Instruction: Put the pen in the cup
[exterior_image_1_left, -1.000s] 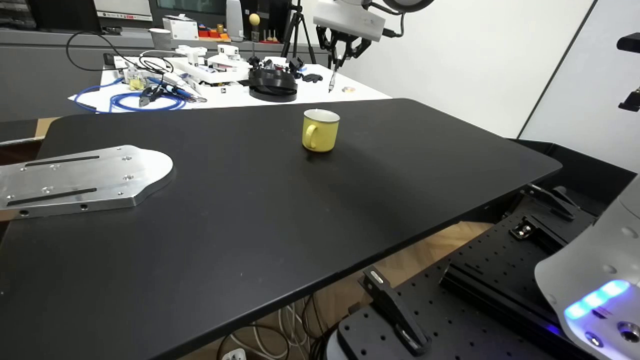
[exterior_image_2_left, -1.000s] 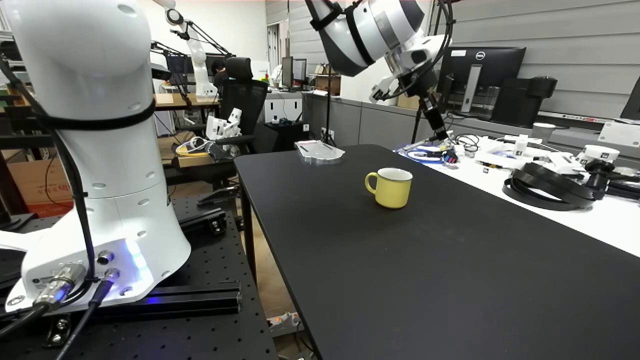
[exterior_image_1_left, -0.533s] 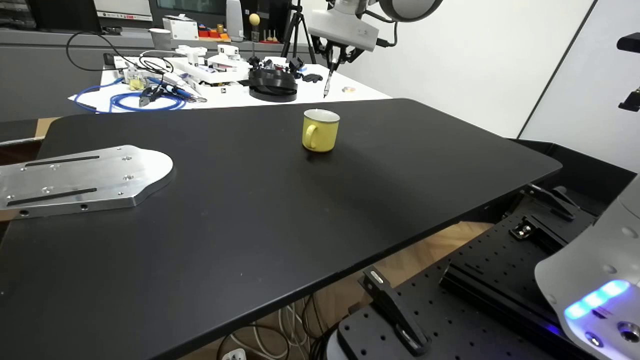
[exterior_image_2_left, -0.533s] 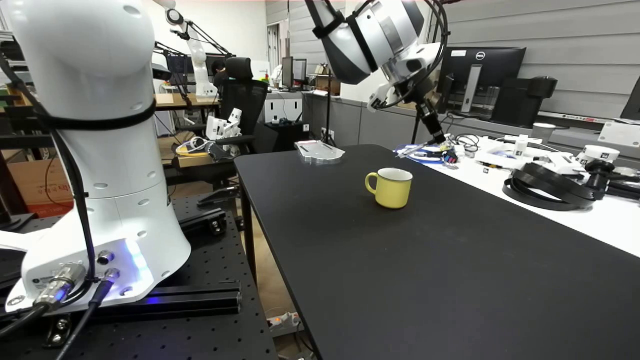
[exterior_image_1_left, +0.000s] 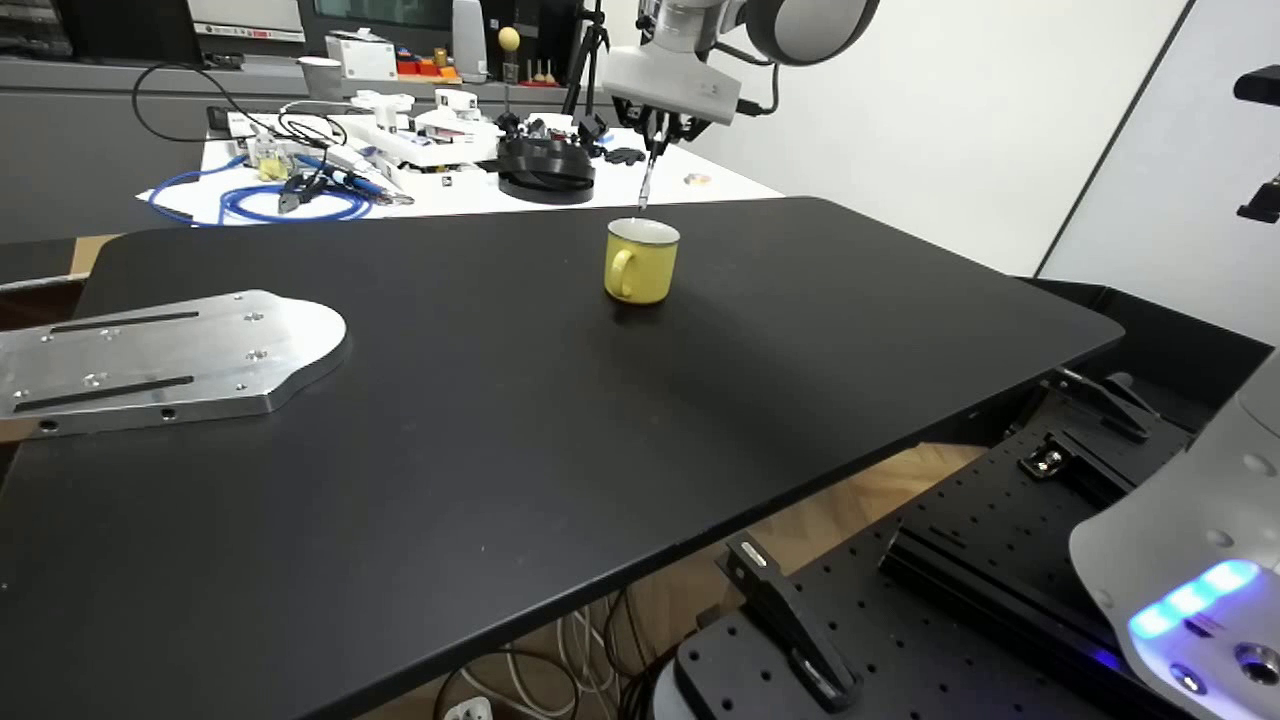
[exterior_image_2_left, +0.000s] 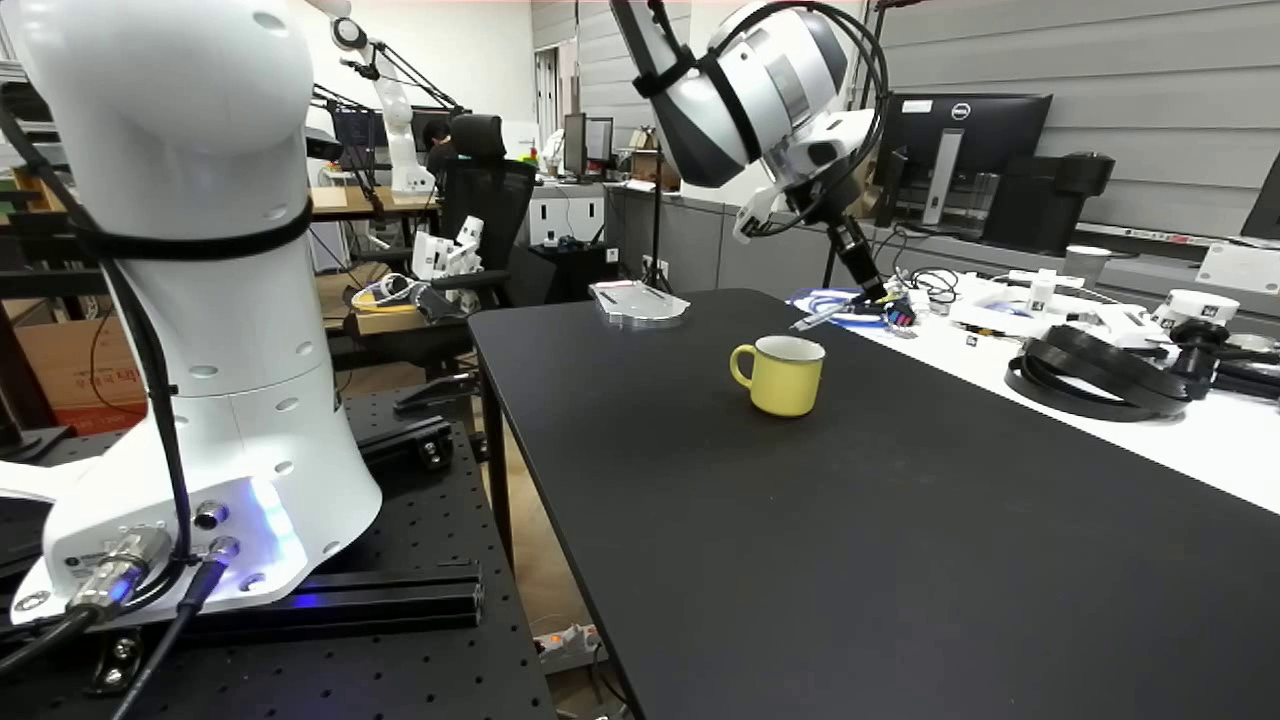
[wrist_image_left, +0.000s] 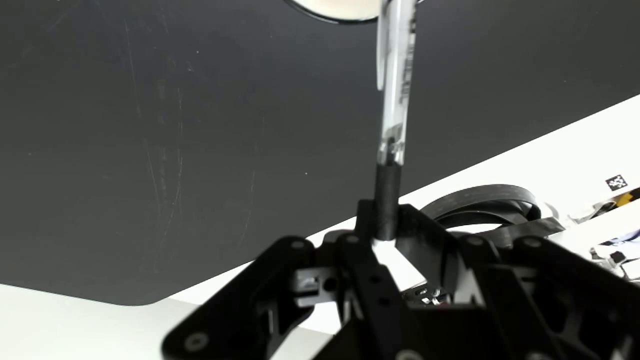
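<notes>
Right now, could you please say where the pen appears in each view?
In an exterior view: the pen, upper middle.
In an exterior view: the pen, right of centre.
Wrist view: the pen, from top edge to end effector.
Shared landmark: the cup, cropped at the wrist view's top.

both exterior views: across table (exterior_image_1_left: 480, 420) | wrist view: close, along pincer (wrist_image_left: 386, 217)

the claw (exterior_image_1_left: 656, 143) holds 1 pen (exterior_image_1_left: 646, 182) near the yellow cup (exterior_image_1_left: 648, 268).

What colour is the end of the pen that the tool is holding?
Black; the pen's gripped end shows best in the wrist view.
</notes>
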